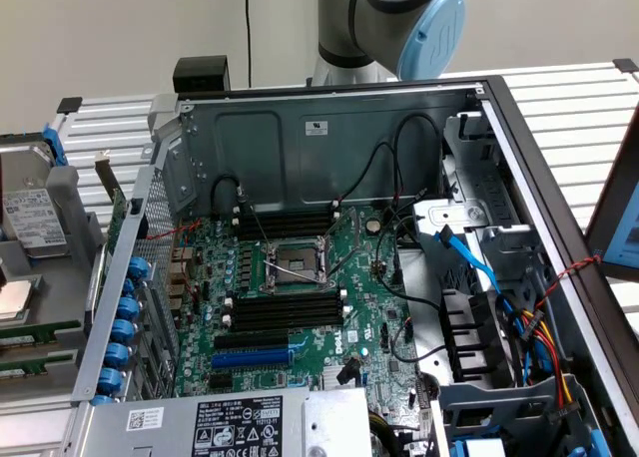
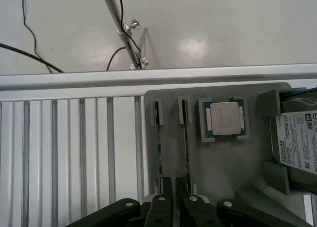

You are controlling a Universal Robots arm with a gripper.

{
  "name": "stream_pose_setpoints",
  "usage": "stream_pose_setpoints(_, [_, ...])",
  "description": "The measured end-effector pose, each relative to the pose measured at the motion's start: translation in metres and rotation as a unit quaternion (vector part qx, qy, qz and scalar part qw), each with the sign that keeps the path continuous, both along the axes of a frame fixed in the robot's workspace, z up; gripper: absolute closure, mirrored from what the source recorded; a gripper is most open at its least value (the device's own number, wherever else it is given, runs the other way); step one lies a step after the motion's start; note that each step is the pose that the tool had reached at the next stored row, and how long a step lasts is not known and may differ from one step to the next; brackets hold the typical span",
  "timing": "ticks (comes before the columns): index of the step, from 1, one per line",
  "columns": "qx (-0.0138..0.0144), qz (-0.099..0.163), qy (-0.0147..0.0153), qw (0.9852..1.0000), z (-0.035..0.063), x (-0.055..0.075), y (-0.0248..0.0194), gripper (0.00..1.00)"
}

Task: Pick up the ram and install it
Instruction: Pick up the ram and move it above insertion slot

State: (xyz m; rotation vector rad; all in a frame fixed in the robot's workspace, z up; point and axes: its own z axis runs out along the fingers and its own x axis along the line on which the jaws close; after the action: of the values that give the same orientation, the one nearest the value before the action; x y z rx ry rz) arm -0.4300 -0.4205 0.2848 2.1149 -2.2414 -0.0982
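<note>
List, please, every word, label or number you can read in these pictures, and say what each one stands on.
"TOSHIBA": on the hard drive label, wrist view.
The other print on that label: too small to read.
The power supply label, exterior view: several lines of print and signs, too small to read.
The white sticker on the case wall: blurred.
The processor: its markings cannot be read.
</note>
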Motion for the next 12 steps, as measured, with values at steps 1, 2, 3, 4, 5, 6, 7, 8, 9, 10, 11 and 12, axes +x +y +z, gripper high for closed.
stream_pose_setpoints(1, [0.0, 0.0, 0.0, 1.0, -0.0018, -0.001, 0.0, 0.82])
stream_pose_setpoints(2, [0.0, 0.0, 0.0, 1.0, -0.0035, -0.001, 0.0, 0.82])
stream_pose_setpoints(3, [0.0, 0.0, 0.0, 1.0, -0.0055, -0.001, 0.0, 0.82])
stream_pose_setpoints(4, [0.0, 0.0, 0.0, 1.0, -0.0073, -0.001, -0.0001, 0.82])
stream_pose_setpoints(5, [0.0, 0.0, -0.0001, 1.0, -0.0091, -0.001, -0.0008, 0.82])
stream_pose_setpoints(6, [0.0, 0.0, 0.0, 1.0, -0.011, 0.0, -0.0017, 0.82])
stream_pose_setpoints(7, [0.0, 0.0, 0.0, 1.0, -0.0128, 0.0, -0.0025, 0.82])
stream_pose_setpoints(8, [0.0, 0.0, 0.0, 1.0, -0.0145, 0.001, -0.0032, 0.82])
stream_pose_setpoints(9, [0.0, 0.0, 0.0, 1.0, -0.0164, 0.002, -0.004, 0.82])
stream_pose_setpoints(10, [0.0, 0.0, 0.0, 1.0, -0.0183, 0.002, -0.0046, 0.82])
stream_pose_setpoints(11, [0.0, 0.0, 0.0, 1.0, -0.0201, 0.003, -0.0052, 0.82])
stream_pose_setpoints(12, [0.0, 0.0, 0.0, 1.0, -0.0219, 0.003, -0.0058, 0.82])
